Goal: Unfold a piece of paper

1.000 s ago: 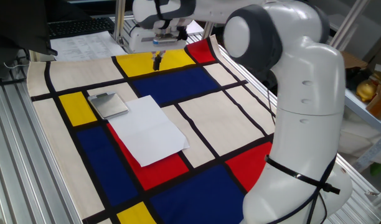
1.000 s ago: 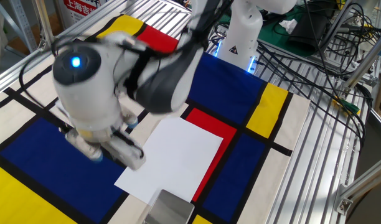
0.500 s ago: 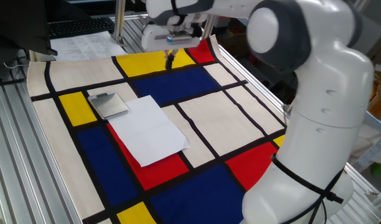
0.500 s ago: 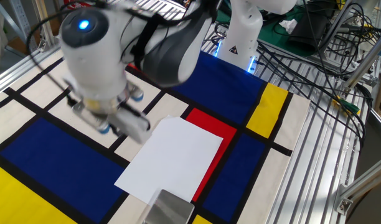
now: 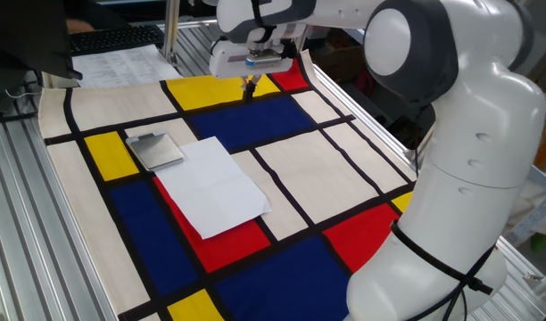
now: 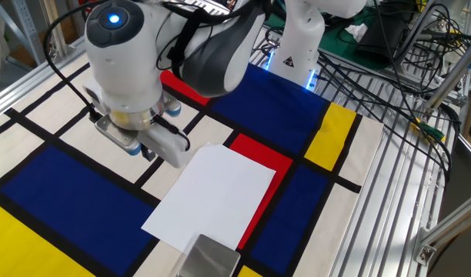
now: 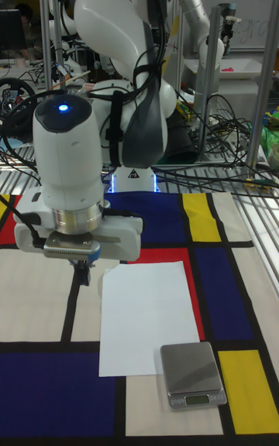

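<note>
The piece of paper [image 5: 210, 185] is a plain white sheet lying flat on the coloured patchwork cloth, over red and blue patches. It also shows in the other fixed view [image 6: 216, 196] and in the tall view [image 7: 143, 318]. My gripper [image 5: 251, 86] hangs above the cloth beyond the sheet's far side, near the yellow and blue patches, and touches nothing. Its fingers look pressed together and empty. In the tall view the gripper [image 7: 84, 272] sits just left of the sheet's top left corner. The wrist body [image 6: 139, 135] hides the fingertips in the other fixed view.
A small digital scale with a shiny grey metal top [image 5: 155, 150] rests against one corner of the sheet, seen also as the scale [image 7: 192, 375]. White sheets with printed text [image 5: 121, 62] lie past the cloth's far edge. The arm's large white base [image 5: 451, 196] stands at the right.
The gripper has swung sideways along the far side of the cloth, to the right in the one fixed view. The sheet and the scale have not moved.
</note>
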`<state>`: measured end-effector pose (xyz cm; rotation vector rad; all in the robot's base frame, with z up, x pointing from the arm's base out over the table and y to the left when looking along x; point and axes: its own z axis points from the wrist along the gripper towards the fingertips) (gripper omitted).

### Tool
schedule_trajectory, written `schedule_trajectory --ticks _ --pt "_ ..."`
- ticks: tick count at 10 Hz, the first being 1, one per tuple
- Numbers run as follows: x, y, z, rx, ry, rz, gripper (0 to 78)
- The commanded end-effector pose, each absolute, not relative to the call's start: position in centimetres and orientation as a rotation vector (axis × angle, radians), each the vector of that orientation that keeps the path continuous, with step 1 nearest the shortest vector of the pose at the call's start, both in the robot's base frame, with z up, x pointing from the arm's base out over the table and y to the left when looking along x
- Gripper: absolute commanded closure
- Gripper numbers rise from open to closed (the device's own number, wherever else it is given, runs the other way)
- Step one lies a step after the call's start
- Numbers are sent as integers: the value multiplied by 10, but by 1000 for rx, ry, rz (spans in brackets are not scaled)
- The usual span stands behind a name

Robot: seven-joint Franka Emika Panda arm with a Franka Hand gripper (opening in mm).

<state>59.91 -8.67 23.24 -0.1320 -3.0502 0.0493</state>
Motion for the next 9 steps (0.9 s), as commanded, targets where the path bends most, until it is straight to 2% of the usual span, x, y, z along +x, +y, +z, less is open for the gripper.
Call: schedule_trajectory --ticks 1,9 --pt "596 -95 234 -4 -3114 41 764" --pt "571 -108 212 29 -3182 39 764"
